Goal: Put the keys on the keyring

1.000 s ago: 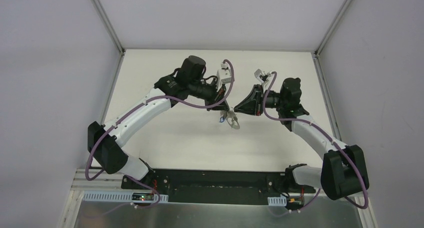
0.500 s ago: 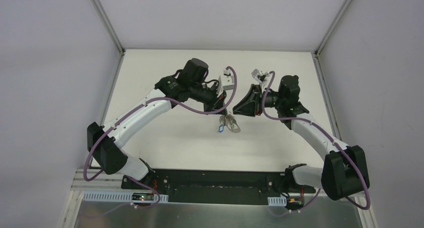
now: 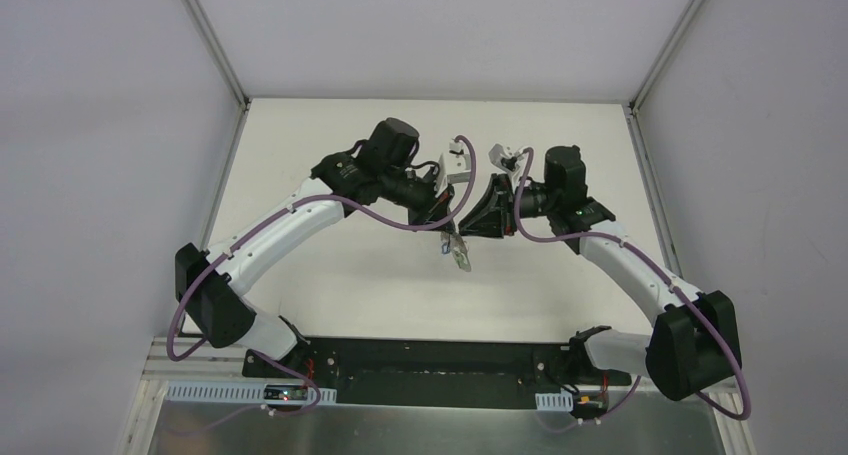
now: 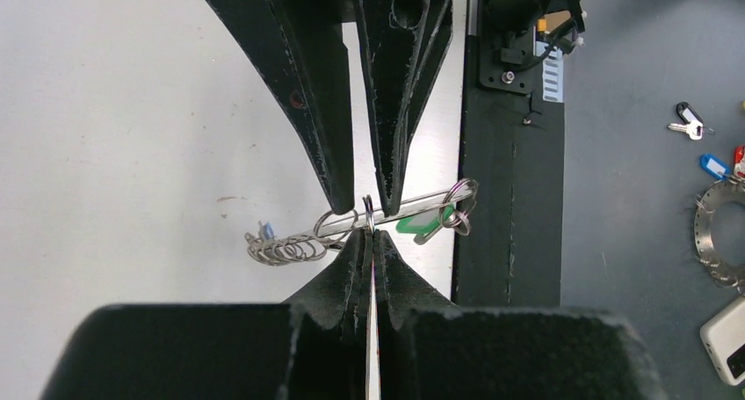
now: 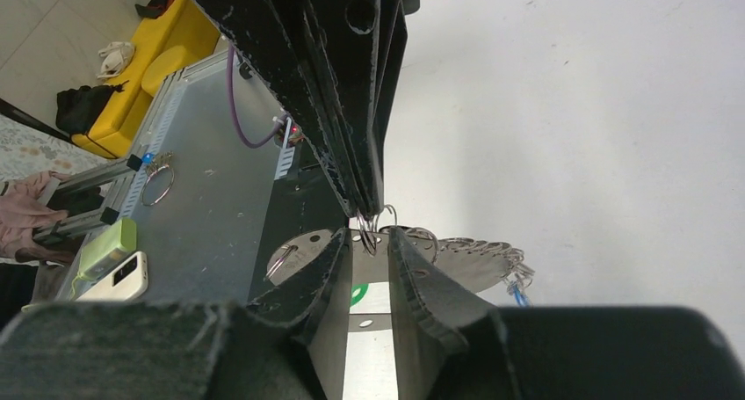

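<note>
Hanging in the air over the middle of the surface (image 3: 330, 275), the keyring (image 3: 456, 249) is pinched at one metal ring by the left fingers (image 4: 358, 261), pressed tight together. The right fingers (image 5: 327, 270) stand slightly spread, their tips on either side of a ring right beside that pinch. A green key (image 4: 422, 226) dangles among the rings.

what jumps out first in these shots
The left arm and right arm meet tip to tip over the middle of the white table. The left gripper is shut on the keyring, a chain of silver rings with a green-headed key at one end. The right gripper faces it, jaws slightly apart.
</note>
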You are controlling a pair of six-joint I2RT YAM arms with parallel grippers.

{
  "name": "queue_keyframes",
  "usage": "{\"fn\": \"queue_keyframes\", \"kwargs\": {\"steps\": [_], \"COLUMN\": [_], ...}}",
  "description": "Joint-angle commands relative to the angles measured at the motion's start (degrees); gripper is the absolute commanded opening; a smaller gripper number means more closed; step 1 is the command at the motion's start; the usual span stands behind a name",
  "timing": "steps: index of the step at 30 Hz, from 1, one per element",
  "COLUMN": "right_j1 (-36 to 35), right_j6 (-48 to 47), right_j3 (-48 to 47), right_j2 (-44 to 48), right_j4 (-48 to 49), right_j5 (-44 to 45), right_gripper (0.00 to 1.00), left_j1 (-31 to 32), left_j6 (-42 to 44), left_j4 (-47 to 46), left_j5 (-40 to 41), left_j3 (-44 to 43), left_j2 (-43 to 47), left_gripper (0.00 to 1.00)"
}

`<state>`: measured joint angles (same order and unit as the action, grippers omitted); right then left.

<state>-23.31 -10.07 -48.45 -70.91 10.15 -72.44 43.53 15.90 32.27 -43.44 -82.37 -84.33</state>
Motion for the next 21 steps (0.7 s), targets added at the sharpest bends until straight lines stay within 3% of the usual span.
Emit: {"fn": "queue_keyframes", "kwargs": {"steps": [1, 11, 17, 21], "right_j1": [-0.9, -1.7, -1.9, -1.2], "right_j6": [-2.9, -1.9, -1.6, -0.2], "right_j3": [-2.1, -2.4, -2.0, -2.2], "right_j2": [1.1, 0.7, 1.0, 1.3], "right_j4": [-0.9, -0.2, 0.1, 0.7], "right_j5": [0.1, 0.0, 0.0, -0.3], "right_gripper": [0.23, 0.14, 0.0, 0.0], "left_j1": [0.4, 0.4, 0.4, 0.2], "left_j6": [0.3, -0.2, -0.4, -0.2], "left_j4": [-1.0, -1.3, -1.7, -2.6], "left_j5": [-2.9, -3.0, -2.8, -2.7], "left_j3": [-2.6, -2.5, -2.4, -1.8], "left_j2": [-0.2, -1.0, -0.9, -0.1], "left_gripper": [0.0, 0.0, 0.0, 0.0]}}
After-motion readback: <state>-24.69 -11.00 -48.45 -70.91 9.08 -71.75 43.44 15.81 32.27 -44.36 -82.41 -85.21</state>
